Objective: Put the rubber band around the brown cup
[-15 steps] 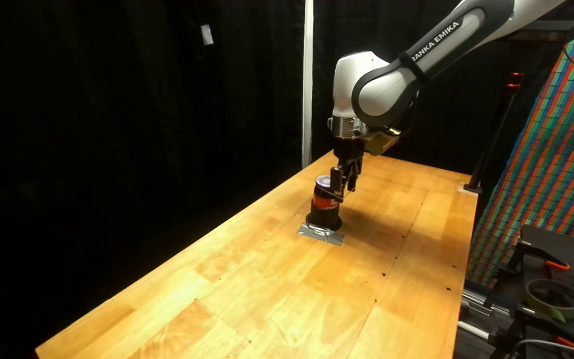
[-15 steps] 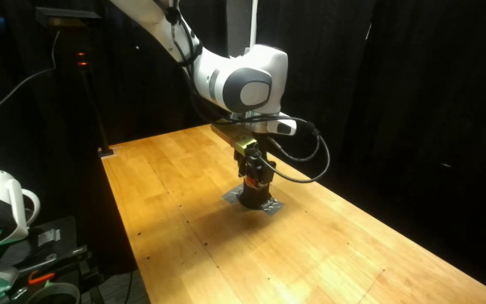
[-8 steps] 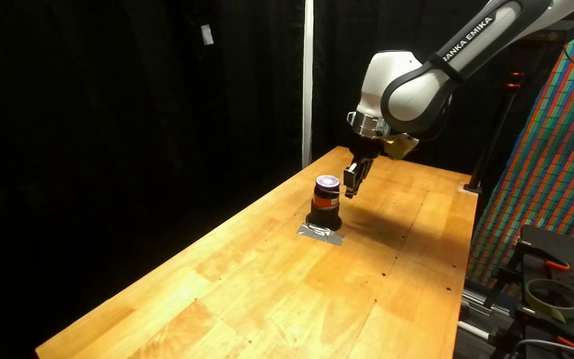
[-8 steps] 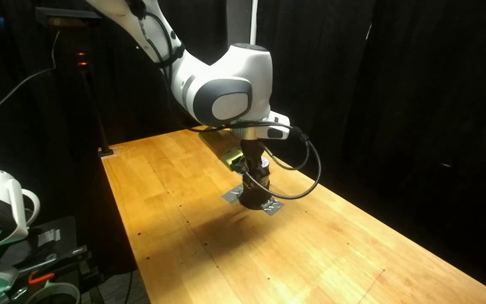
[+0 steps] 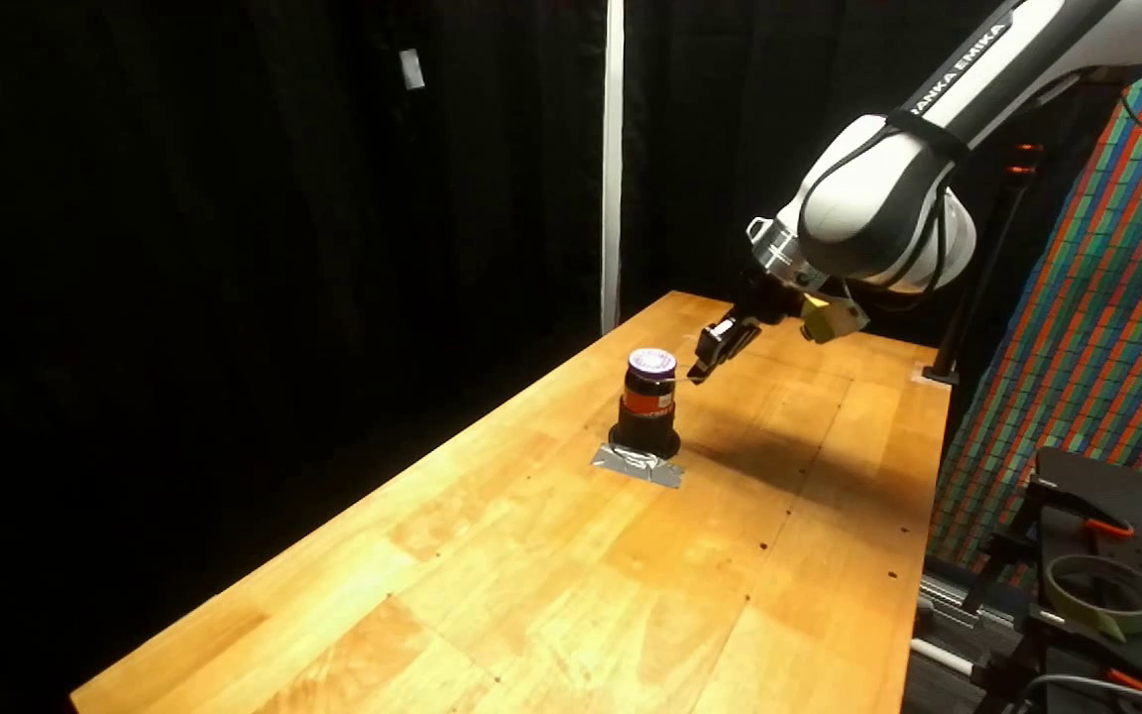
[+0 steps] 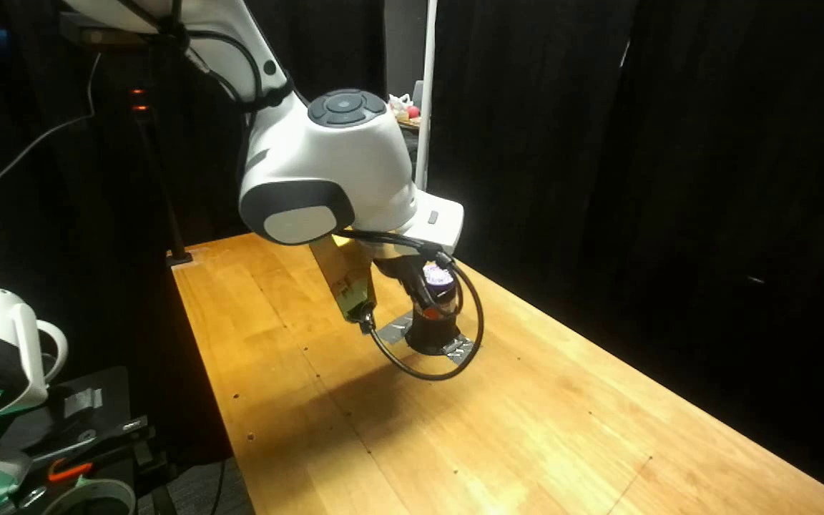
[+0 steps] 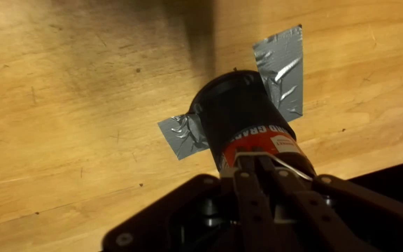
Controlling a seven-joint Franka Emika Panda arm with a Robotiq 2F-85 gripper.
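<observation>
The brown cup stands upright in a black holder, with an orange-red stripe and a purple-white lid. It also shows in an exterior view, partly behind my gripper, and in the wrist view. My gripper is tilted beside the cup, near lid height and apart from it. In the wrist view its fingertips are close together. The pale rubber band loops over both fingertips and runs taut to the cup just below the lid; it also shows in an exterior view. Its far side is hidden.
Silver tape fixes the holder to the wooden table. A cable hangs in a loop from my wrist, in front of the cup. A black pole stands at a table corner. A cart stands beside the table.
My gripper has moved away from the cup, rightward in an exterior view, and tilted. The band now spans the gap between cup and fingertips. The cup has stayed in place.
</observation>
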